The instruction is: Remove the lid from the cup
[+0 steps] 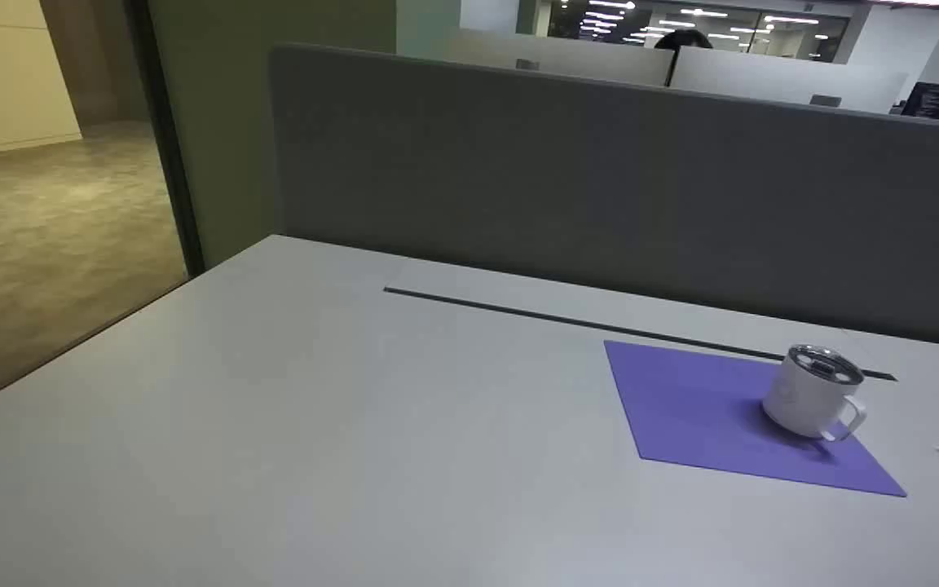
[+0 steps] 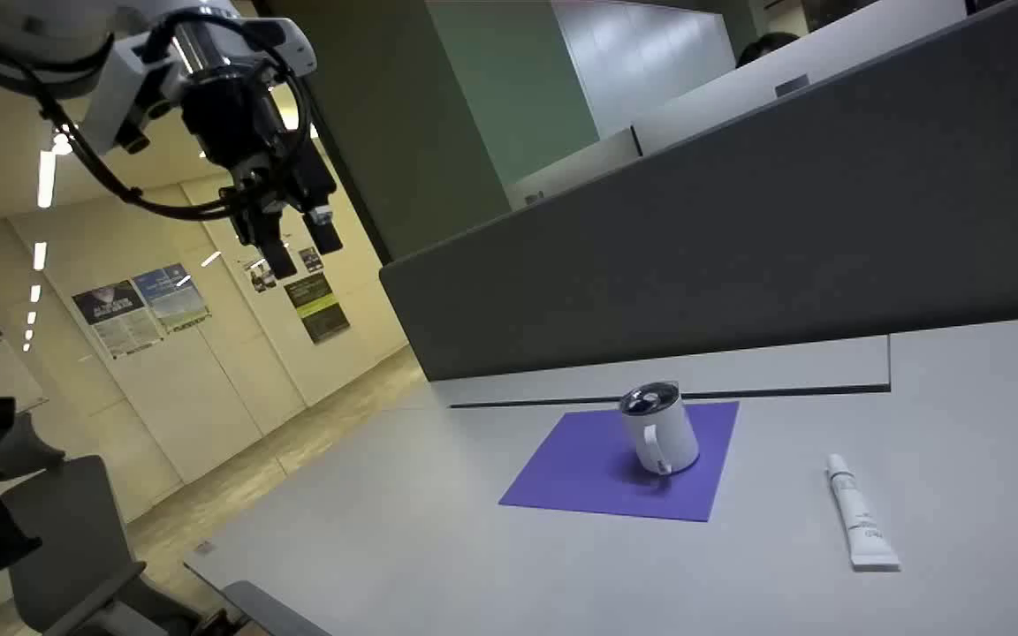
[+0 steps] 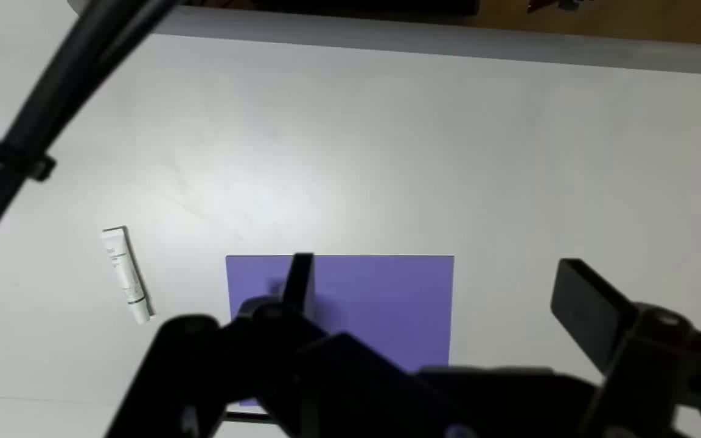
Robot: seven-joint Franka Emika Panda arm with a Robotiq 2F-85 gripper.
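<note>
The whitish cup [image 1: 804,406] stands upright on the purple mat, with its handle facing the front. It also stands there in an exterior view [image 2: 672,443]. The dark-grey lid [image 1: 826,367] sits on the cup's rim, and shows glossy in an exterior view [image 2: 649,399]. My gripper [image 2: 304,252] is high above the table, well apart from the cup. In the wrist view my gripper [image 3: 437,267] has its fingers wide apart with nothing between them. There the left finger hides nearly all of the cup, and the lid cannot be made out.
The purple mat [image 1: 689,408] lies near a black strip [image 1: 551,317] at the back. A grey divider [image 1: 600,196] rises behind the table. A white tube [image 2: 858,517] lies beside the mat, also in the wrist view [image 3: 125,274]. Black cables [image 3: 28,140] cross the wrist view.
</note>
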